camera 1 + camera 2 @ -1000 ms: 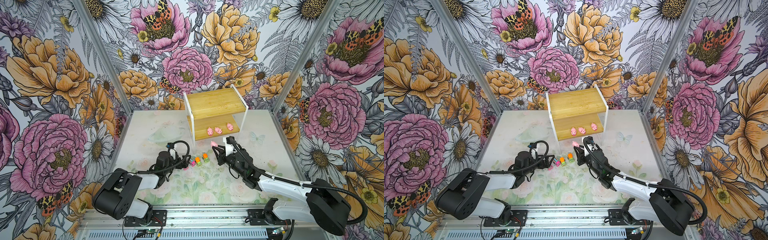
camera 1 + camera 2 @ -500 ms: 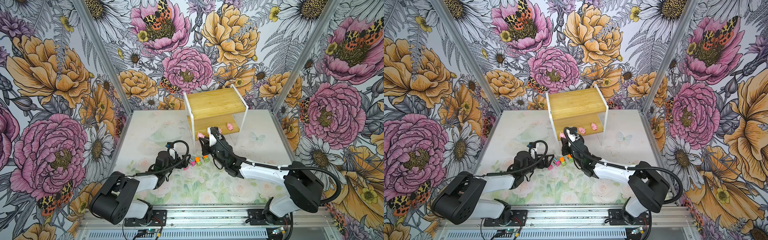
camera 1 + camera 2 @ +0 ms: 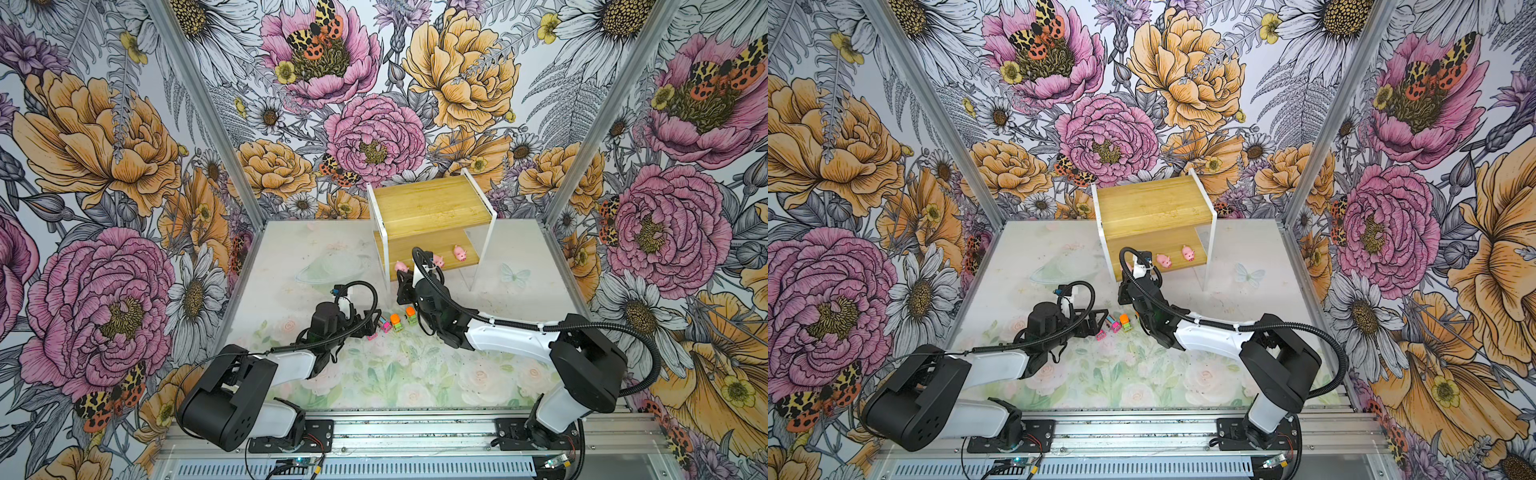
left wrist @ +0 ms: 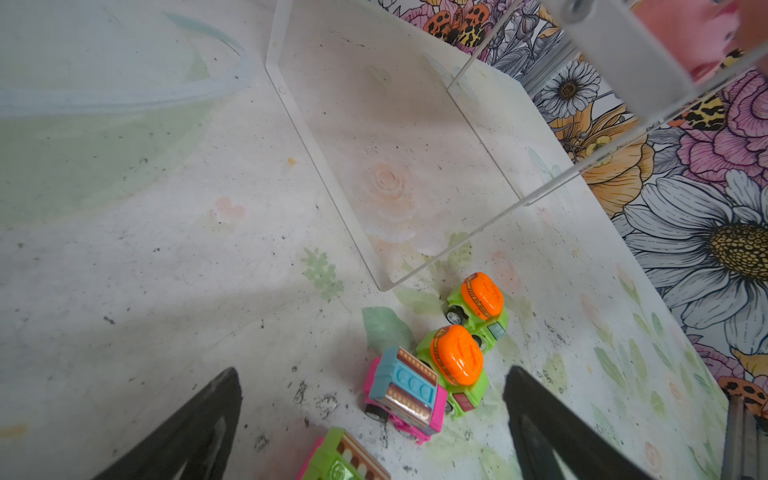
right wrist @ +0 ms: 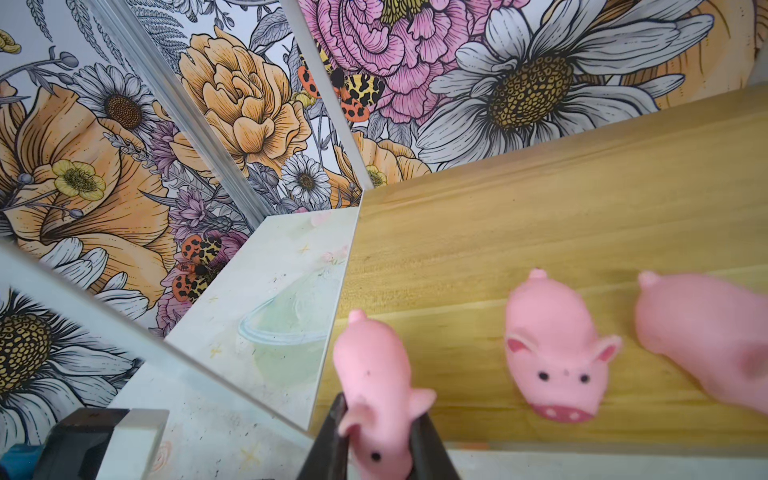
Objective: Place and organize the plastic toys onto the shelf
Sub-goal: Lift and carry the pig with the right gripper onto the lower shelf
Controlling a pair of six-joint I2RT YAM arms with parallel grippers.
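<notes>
Nearest, the left end effector (image 4: 374, 376) hangs released low over the pale floral bench (image 4: 166, 270), with a pink toy car with a striped top (image 4: 401, 395) and two green-yellow cars with orange tops (image 4: 457, 365) (image 4: 478, 303) bunched just ahead of its spread fingers. Farther on, the right end effector (image 5: 380, 440) is clenched on a small pink plastic pig (image 5: 374, 374) at the front edge of the lower board of the two-tier bamboo shelf with white sides (image 3: 432, 203). Three more pink pigs (image 5: 552, 357) (image 5: 706, 336) stand on that board just beside it.
</notes>
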